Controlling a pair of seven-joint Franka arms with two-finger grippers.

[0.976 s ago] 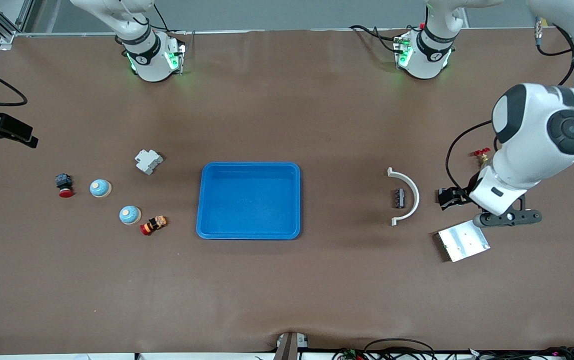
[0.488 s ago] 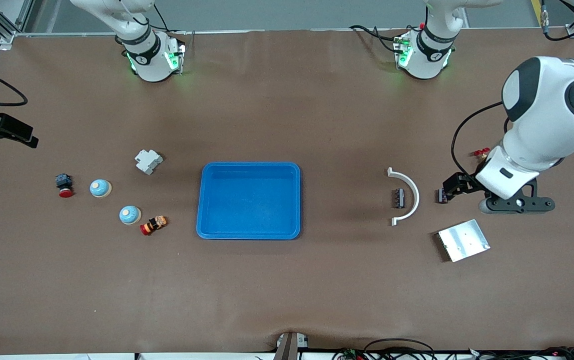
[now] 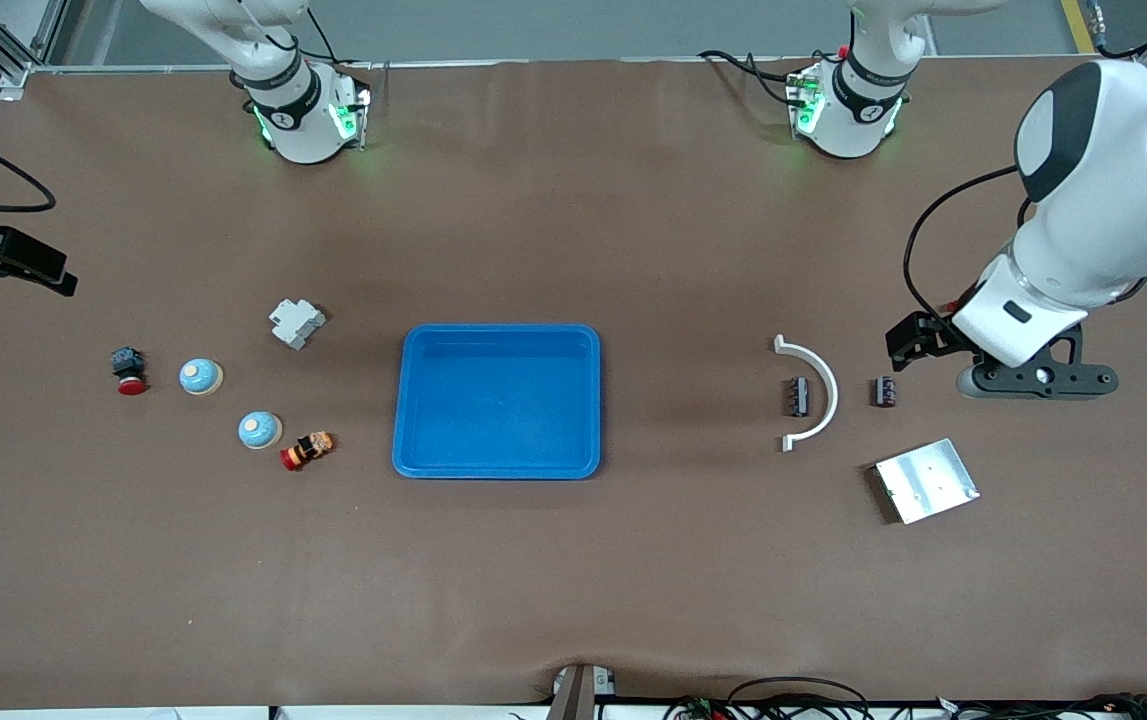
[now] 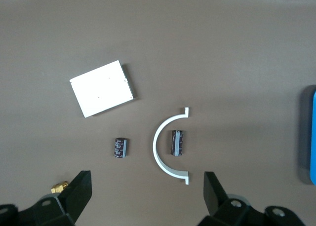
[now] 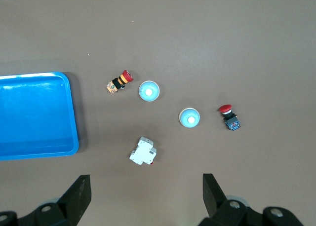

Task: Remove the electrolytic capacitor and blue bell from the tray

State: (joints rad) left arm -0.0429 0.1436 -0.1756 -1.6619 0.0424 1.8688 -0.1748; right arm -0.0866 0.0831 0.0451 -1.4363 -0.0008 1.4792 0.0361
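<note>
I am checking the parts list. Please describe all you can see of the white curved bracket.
The white curved bracket is a thin half-ring, plastic by its look, with a short tab at each end. It lies flat on the brown table toward the left arm's end. One dark capacitor lies inside its curve, seemingly not touching it.

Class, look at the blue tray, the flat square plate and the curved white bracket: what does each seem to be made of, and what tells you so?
Blue tray: probably moulded plastic; uniform saturated colour, rounded rim, soft sheen.
Flat square plate: likely bare metal, perhaps aluminium; pale silvery face, thin dark edge, small holes.
Curved white bracket: apparently plastic; matte white, thin, even arc.
</note>
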